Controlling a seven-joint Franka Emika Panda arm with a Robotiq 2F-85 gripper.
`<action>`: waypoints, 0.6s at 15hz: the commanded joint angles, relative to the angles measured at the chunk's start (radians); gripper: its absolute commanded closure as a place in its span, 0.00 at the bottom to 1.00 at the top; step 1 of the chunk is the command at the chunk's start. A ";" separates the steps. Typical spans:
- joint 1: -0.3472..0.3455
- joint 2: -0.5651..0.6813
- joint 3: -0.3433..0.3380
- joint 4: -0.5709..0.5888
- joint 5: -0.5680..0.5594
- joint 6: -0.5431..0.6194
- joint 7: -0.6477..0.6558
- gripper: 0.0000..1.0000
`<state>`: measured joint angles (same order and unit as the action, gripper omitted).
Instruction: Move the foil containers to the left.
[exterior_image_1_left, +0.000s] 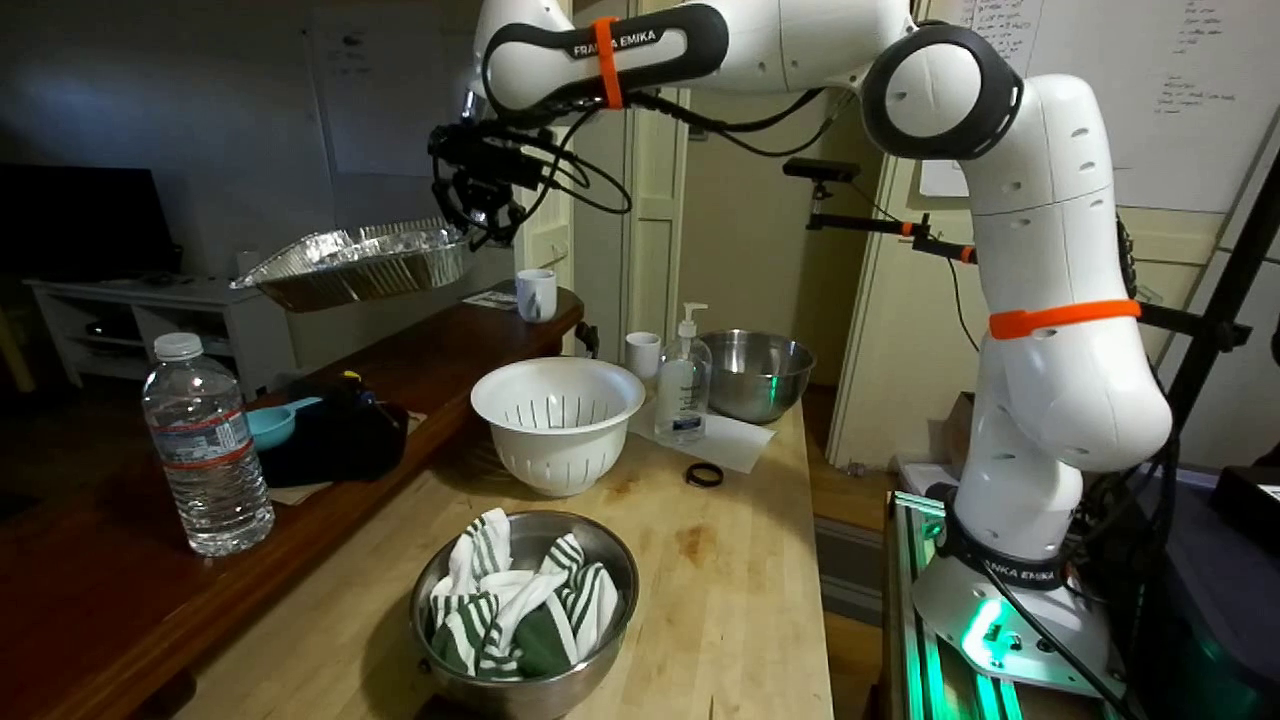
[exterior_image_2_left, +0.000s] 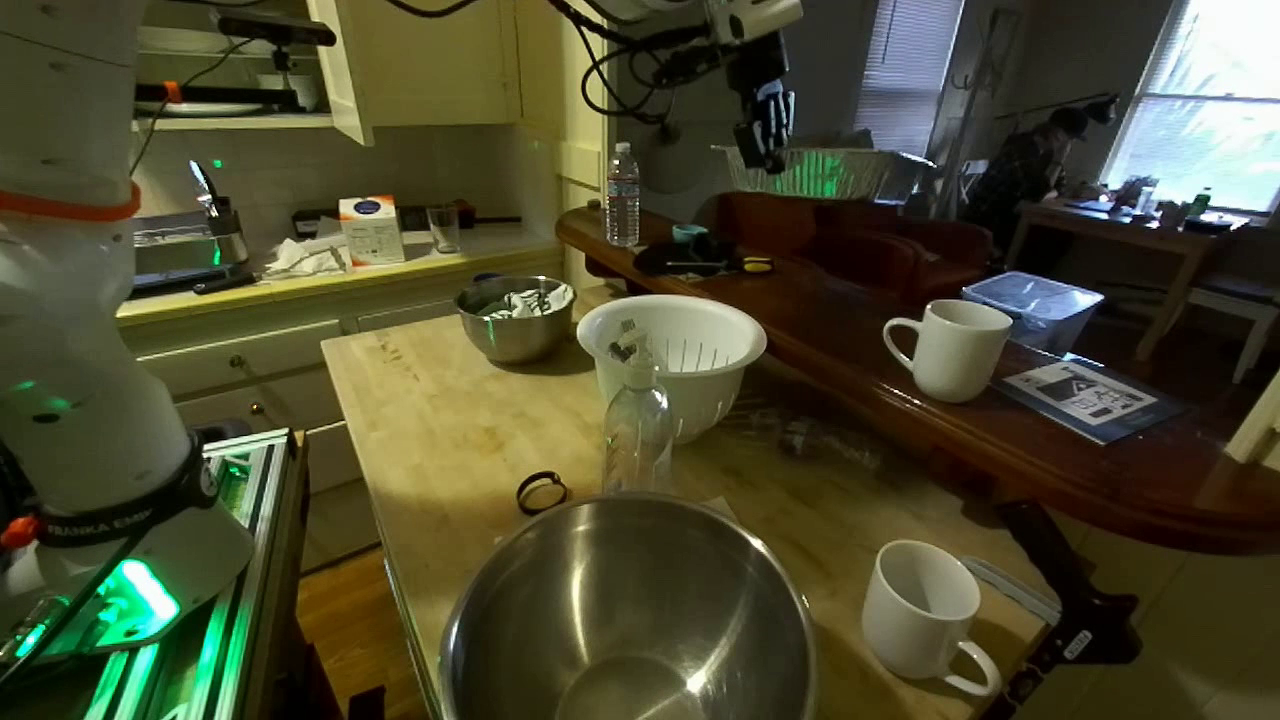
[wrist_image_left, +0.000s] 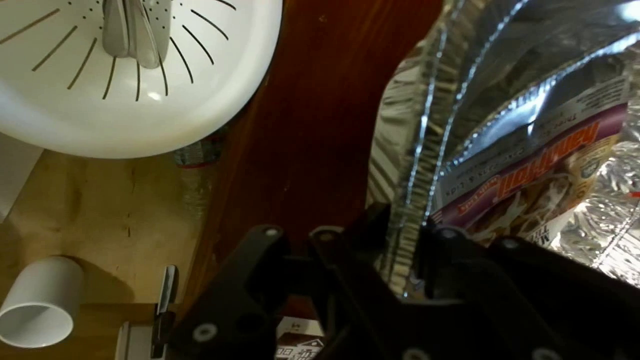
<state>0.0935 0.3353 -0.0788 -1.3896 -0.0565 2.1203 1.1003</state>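
Foil containers (exterior_image_1_left: 360, 274) are up in the air, out past the far long edge of the bench (exterior_image_1_left: 720, 580), higher than the dark ledge (exterior_image_1_left: 110, 560) along that edge; can't tell how much of the stack is over the ledge and how much is beyond it. My gripper (wrist_image_left: 400, 245) is clamped on the rim and side wall at one end, a finger either side, only foil between. Wrist view shows doubled rim lines there, so I think I have more than one tray; can't count them. Expect almost no weight, but floppy: thin wall will buckle, rolled rim is the stiff part, so this is the right place to hold. Foil should be slick, and nested trays could slide apart if one isn't pinched. One-end hold risks droop and twist, so I'd go slow, keep it level, clear the water bottle (exterior_image_1_left: 205, 450) on the ledge, and let go only once the base is supported.
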 joint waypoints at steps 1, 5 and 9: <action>0.039 -0.056 0.012 -0.010 -0.047 0.013 0.087 0.96; 0.046 -0.067 0.018 0.003 -0.035 0.002 0.064 0.86; 0.051 -0.081 0.016 -0.003 -0.036 0.002 0.067 0.86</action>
<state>0.1442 0.2539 -0.0626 -1.3923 -0.0926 2.1227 1.1675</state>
